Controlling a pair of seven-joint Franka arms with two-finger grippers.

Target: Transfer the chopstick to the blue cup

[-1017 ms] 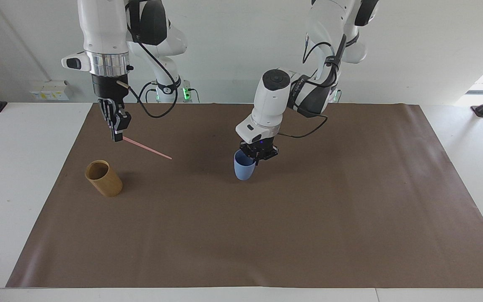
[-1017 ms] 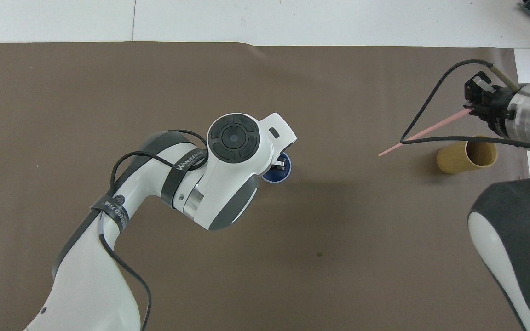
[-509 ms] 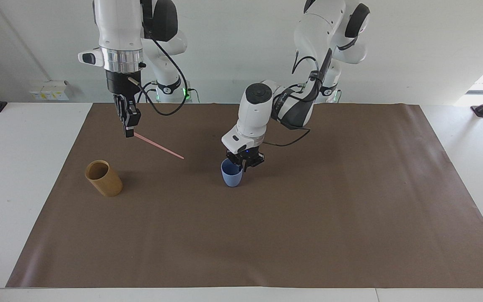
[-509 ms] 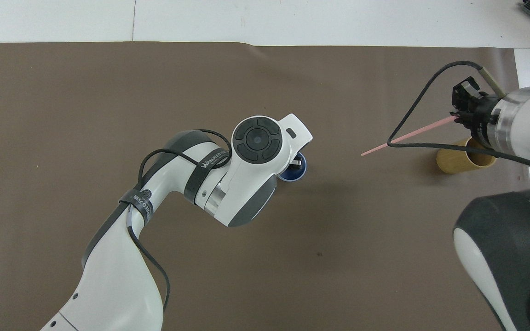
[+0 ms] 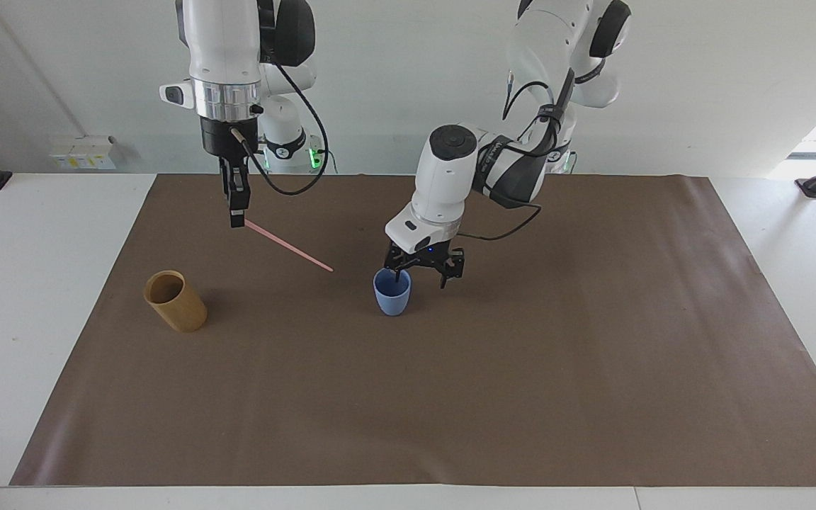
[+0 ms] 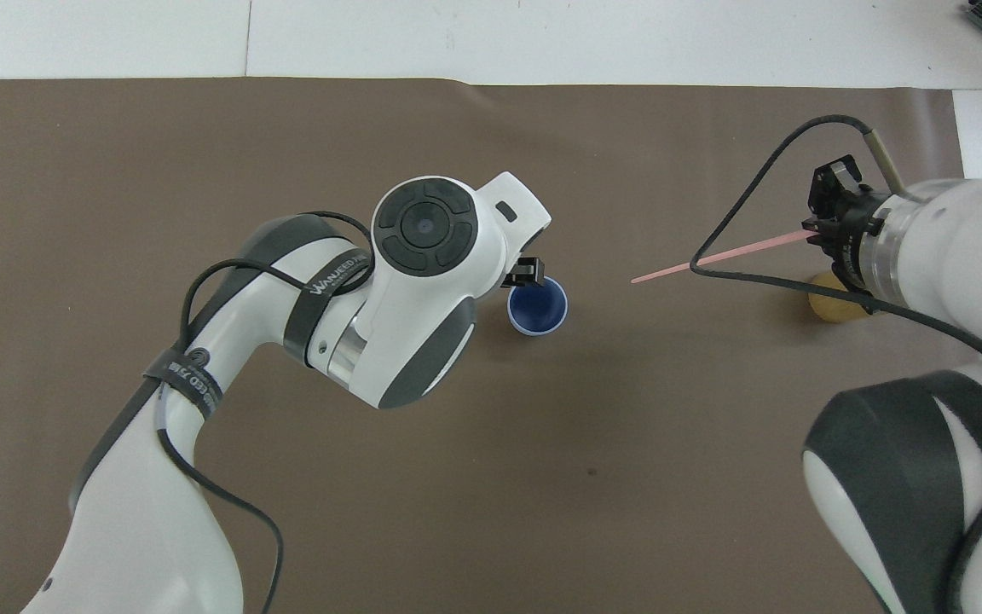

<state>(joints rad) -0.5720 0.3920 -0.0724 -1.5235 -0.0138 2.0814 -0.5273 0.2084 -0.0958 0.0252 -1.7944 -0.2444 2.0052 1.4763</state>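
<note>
A pale-pink chopstick (image 5: 287, 246) hangs in the air over the brown mat (image 5: 521, 397), slanting down from the right gripper (image 5: 237, 219), whose fingers are pressed together on its upper end; its free tip points toward the blue cup (image 5: 392, 292) and stops short of it, with a clear gap between the two. In the overhead view the chopstick (image 6: 717, 253) reaches from the right gripper (image 6: 817, 228) across open mat toward the cup (image 6: 538, 307). The cup stands upright on the mat near its middle, mouth up, with nothing visible inside it in the overhead view. The left gripper (image 5: 422, 275) sits just above the cup's rim, its fingers spread wide apart: one fingertip (image 5: 397, 276) dips at the rim on the cup's side away from the robot, the other stands outside the cup toward the left arm's end of the table, and neither grips the cup. From overhead, only a small dark part of the left gripper (image 6: 525, 271) shows at the cup's edge beneath the arm's white wrist. A tan cup (image 5: 175, 301) stands upright on the mat well apart from the blue cup, toward the right arm's end of the table; in the overhead view the right arm hides most of the tan cup (image 6: 832, 309).
</note>
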